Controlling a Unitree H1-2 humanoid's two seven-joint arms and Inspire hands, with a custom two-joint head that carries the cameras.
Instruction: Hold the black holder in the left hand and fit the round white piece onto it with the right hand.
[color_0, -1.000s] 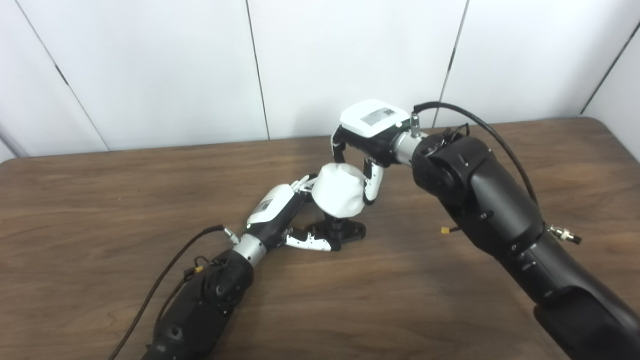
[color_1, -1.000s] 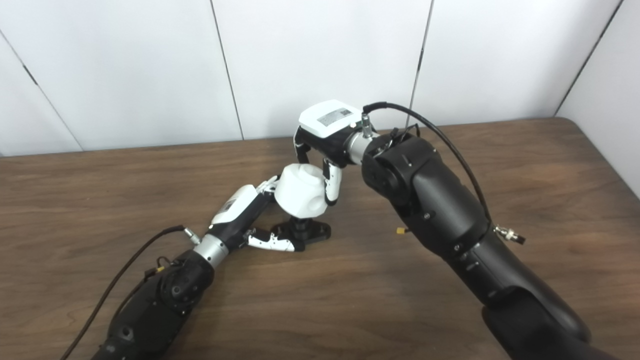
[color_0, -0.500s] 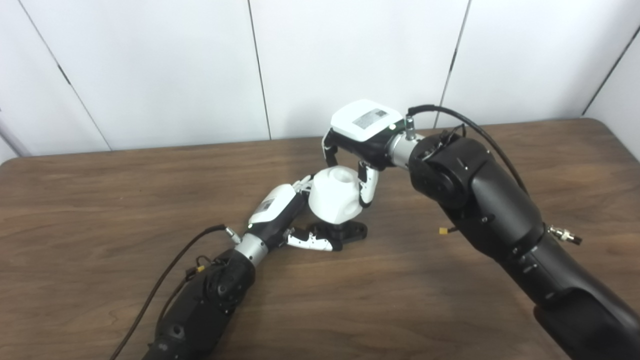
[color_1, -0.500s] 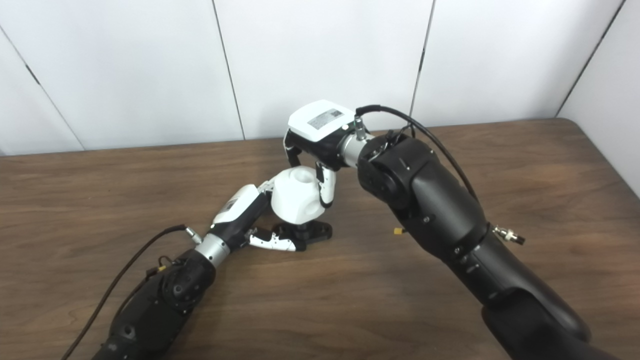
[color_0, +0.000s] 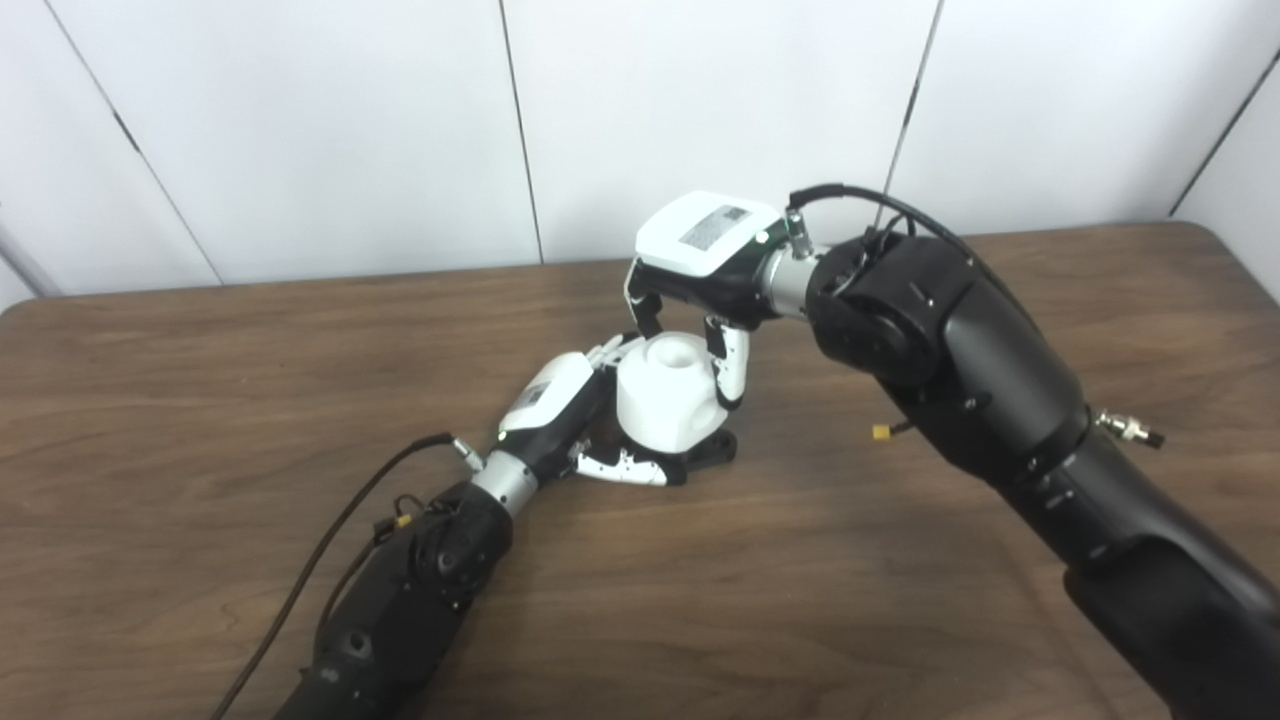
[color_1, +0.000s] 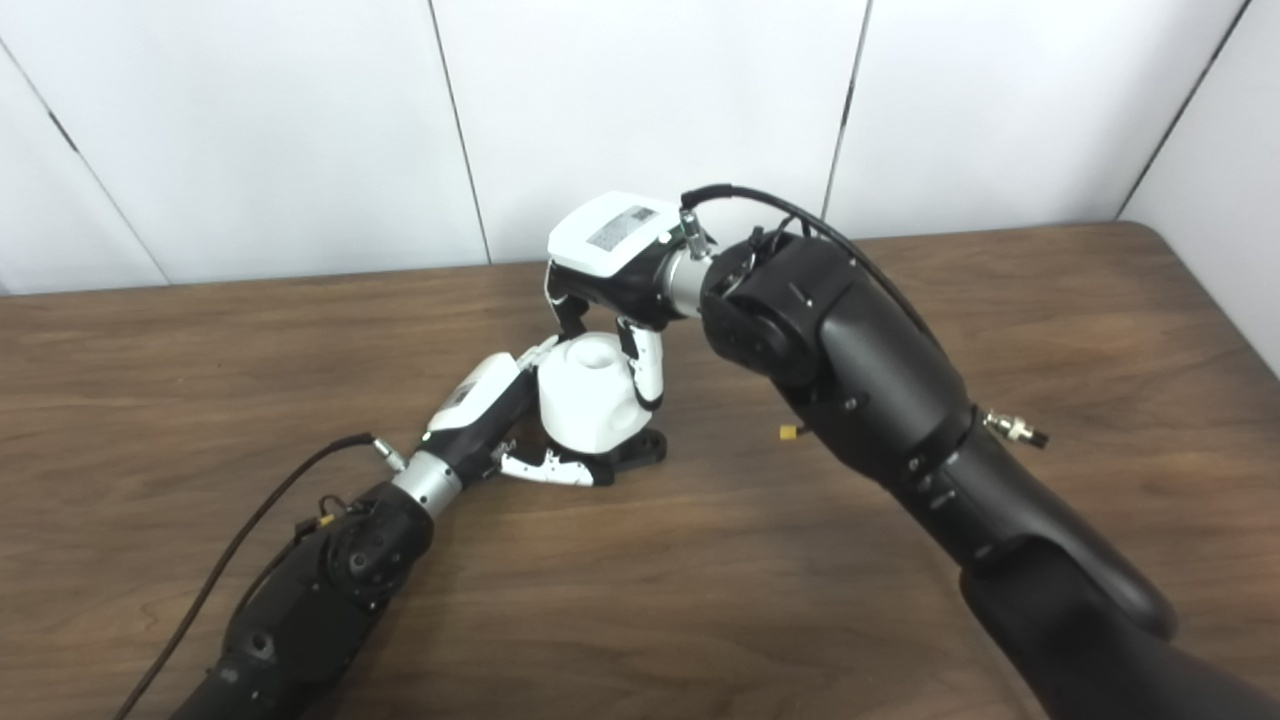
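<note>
The round white piece (color_0: 665, 404) sits low on the black holder (color_0: 712, 452), hole upward, covering all but the holder's base on the table. My left hand (color_0: 560, 415) lies on the table at the holder's left, fingers wrapped round its base. From above, my right hand (color_0: 705, 275) reaches down with fingers on both sides of the white piece (color_1: 590, 403), gripping it.
The brown wooden table (color_0: 200, 400) stretches out on all sides, backed by a white panelled wall (color_0: 300, 130). Black cables run from both wrists. The table's right edge lies at the far right.
The right hand has turned the white piece upright and pressed it down over the holder's post, moving slightly left. The left hand has stayed on the holder. The camera has shifted a little.
</note>
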